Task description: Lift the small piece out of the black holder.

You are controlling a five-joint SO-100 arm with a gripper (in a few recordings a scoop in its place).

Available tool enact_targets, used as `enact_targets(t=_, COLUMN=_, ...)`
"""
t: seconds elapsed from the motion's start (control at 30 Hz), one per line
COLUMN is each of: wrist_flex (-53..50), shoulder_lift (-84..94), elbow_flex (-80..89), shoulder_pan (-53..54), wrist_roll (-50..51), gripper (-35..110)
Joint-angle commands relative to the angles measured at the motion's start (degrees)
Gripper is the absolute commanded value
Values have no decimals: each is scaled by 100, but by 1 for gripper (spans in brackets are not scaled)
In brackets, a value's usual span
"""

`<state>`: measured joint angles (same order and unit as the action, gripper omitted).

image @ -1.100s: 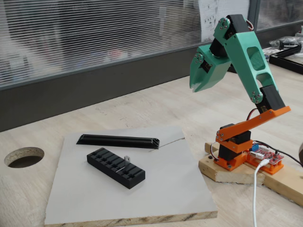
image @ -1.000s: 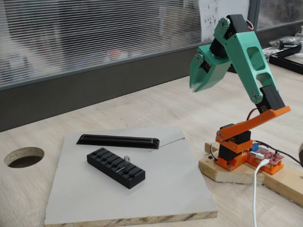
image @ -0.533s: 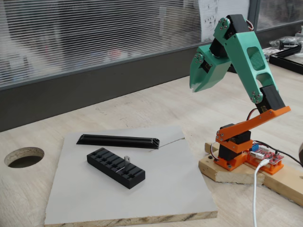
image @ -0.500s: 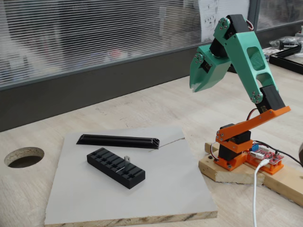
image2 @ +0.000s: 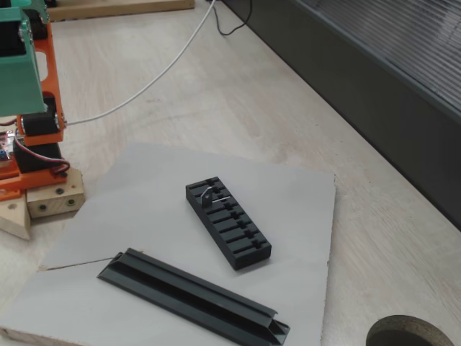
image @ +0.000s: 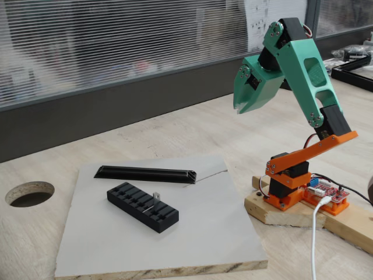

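The black holder (image: 142, 206) (image2: 227, 223), a slotted matte block, lies on a grey board (image: 192, 239) (image2: 144, 187). The small piece (image: 155, 199) (image2: 209, 193), a thin grey metal tab, stands up from a slot near one end of the holder. My teal gripper (image: 243, 108) hangs high in the air, well to the right of and above the holder in a fixed view, far from the piece. Its fingers point down and look nearly together, with nothing between them.
A long thin black rail (image: 145, 174) (image2: 194, 296) lies on the board beside the holder. A round hole (image: 29, 193) is cut in the wooden table at the left. My orange base (image: 291, 186) sits on a wooden block with a white cable (image: 315, 245).
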<state>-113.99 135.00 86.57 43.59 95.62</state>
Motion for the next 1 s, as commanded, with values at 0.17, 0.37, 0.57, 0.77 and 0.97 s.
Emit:
enact_targets(t=0.17, wrist_flex=-176, shoulder_lift=475, elbow_flex=-35, shoulder_pan=132, wrist_roll=-18, gripper=6)
enact_targets(t=0.37, wrist_flex=-176, shoulder_lift=229, elbow_flex=-35, shoulder_pan=53, wrist_roll=26, gripper=6)
enact_targets(t=0.57, wrist_flex=-176, shoulder_lift=-554, elbow_flex=-35, shoulder_pan=-721, wrist_roll=53, gripper=6)
enact_targets(t=0.77, wrist_flex=-167, shoulder_lift=-949, elbow_flex=-35, shoulder_pan=-2241, wrist_roll=1222, gripper=6)
enact_targets(t=0.97, wrist_flex=-149, shoulder_lift=-1362, elbow_flex=-35, shoulder_pan=-3155, wrist_roll=2461, gripper=6)
